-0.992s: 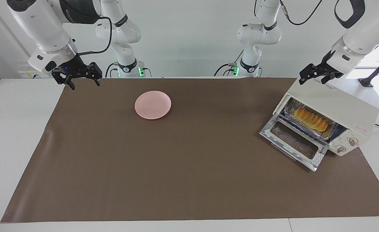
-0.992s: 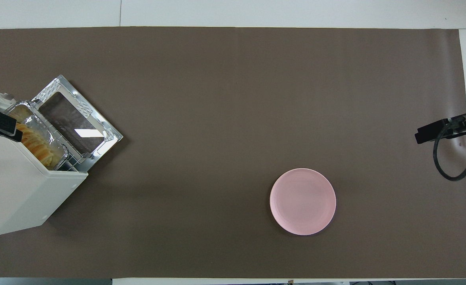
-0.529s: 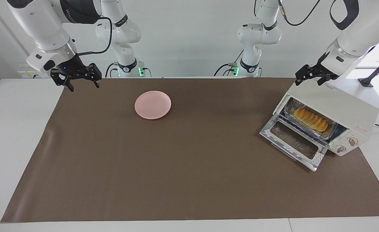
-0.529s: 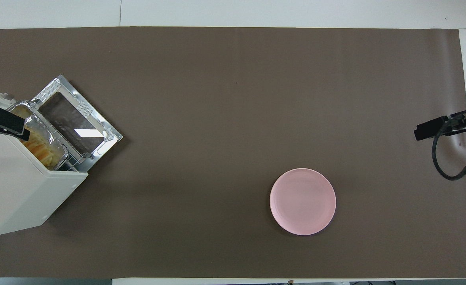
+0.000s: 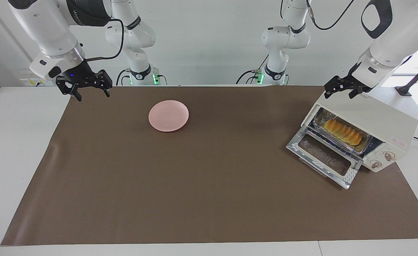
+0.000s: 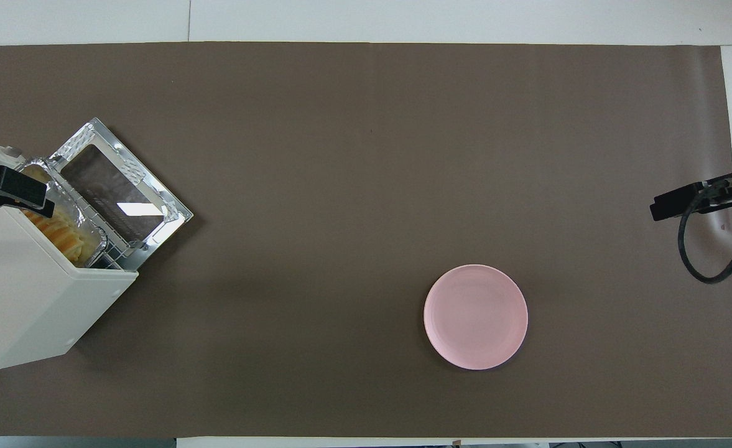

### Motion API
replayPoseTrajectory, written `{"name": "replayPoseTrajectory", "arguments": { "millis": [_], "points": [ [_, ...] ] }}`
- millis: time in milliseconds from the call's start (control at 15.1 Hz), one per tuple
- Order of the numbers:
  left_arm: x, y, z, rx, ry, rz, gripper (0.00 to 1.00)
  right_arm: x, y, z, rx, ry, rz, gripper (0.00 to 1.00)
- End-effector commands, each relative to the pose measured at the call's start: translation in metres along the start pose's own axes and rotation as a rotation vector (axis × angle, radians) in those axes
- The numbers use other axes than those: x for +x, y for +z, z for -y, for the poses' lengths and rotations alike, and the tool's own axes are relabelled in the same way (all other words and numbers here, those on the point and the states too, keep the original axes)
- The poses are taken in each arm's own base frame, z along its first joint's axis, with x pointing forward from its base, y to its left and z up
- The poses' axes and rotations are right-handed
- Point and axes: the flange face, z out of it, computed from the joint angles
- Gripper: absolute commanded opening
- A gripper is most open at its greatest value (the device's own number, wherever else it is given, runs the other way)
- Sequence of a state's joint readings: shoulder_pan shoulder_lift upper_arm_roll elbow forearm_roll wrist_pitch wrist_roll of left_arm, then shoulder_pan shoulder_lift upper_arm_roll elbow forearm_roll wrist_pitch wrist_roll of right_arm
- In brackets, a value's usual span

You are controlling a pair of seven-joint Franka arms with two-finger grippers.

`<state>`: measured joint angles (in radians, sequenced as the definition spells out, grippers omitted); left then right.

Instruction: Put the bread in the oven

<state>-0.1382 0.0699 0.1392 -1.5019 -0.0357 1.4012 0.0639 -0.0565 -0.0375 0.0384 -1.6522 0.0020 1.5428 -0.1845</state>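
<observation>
The bread (image 5: 342, 131) lies in a crinkled foil tray on the rack inside the cream-white oven (image 5: 375, 119), at the left arm's end of the table. The oven's glass door (image 5: 324, 158) hangs open and flat. In the overhead view the bread (image 6: 61, 227) shows just inside the oven (image 6: 23, 298), past the open door (image 6: 120, 193). My left gripper (image 5: 341, 89) hangs open and empty over the oven's top corner, apart from it; it also shows in the overhead view (image 6: 5, 193). My right gripper (image 5: 88, 87) waits open and empty over the mat's edge at the right arm's end.
A round pink plate (image 5: 168, 115) sits bare on the brown mat (image 5: 194, 185), toward the right arm's end and near the robots; it shows in the overhead view too (image 6: 476, 317). The right arm's black cable (image 6: 708, 249) loops over the mat's edge.
My left gripper has drifted a little along the oven's top toward the table's middle. The right gripper, bread, oven and plate have hardly moved.
</observation>
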Motion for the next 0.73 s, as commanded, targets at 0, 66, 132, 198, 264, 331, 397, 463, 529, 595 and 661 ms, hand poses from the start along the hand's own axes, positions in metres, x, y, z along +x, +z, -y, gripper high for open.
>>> {"name": "replayPoseTrajectory", "arguments": {
  "millis": [0,66,132,198,264,331,397,463,529,595,661],
  "points": [
    [-0.0017,-0.0047,0.0024,0.011,0.009,-0.039,1.0,-0.0043,-0.0004,0.0008,-0.01,0.013,-0.004,1.0],
    [0.0018,-0.0068,0.001,0.014,0.009,-0.063,1.0,-0.0043,-0.0004,0.0008,-0.01,0.013,-0.004,1.0],
    [0.0043,-0.0078,0.0011,0.016,0.009,-0.08,1.0,-0.0043,-0.0004,0.0008,-0.01,0.013,-0.004,1.0],
    [0.0052,-0.0072,0.0003,0.016,0.008,-0.085,1.0,-0.0043,-0.0004,0.0008,-0.01,0.013,-0.004,1.0],
    [0.0055,-0.0075,0.0014,0.018,0.009,-0.088,1.0,-0.0043,-0.0004,0.0008,-0.01,0.013,-0.004,1.0],
    [0.0052,-0.0087,0.0005,0.018,0.011,-0.089,1.0,-0.0043,-0.0004,0.0008,-0.01,0.013,-0.004,1.0],
    [0.0052,-0.0096,-0.0004,0.018,0.012,-0.088,1.0,-0.0043,-0.0004,0.0008,-0.01,0.013,-0.004,1.0],
    [0.0049,-0.0097,-0.0019,0.02,0.017,-0.089,1.0,-0.0043,-0.0004,0.0008,-0.01,0.013,-0.004,1.0],
    [0.0054,-0.01,-0.0044,0.02,0.023,-0.092,1.0,-0.0043,-0.0004,0.0008,-0.01,0.013,-0.004,1.0],
    [0.0054,-0.0102,-0.0018,0.02,0.018,-0.094,1.0,-0.0043,-0.0004,0.0008,-0.01,0.013,-0.004,1.0],
    [0.0054,-0.0106,0.0025,0.019,0.012,-0.097,1.0,-0.0043,-0.0004,0.0008,-0.01,0.013,-0.004,1.0]
  ]
}}
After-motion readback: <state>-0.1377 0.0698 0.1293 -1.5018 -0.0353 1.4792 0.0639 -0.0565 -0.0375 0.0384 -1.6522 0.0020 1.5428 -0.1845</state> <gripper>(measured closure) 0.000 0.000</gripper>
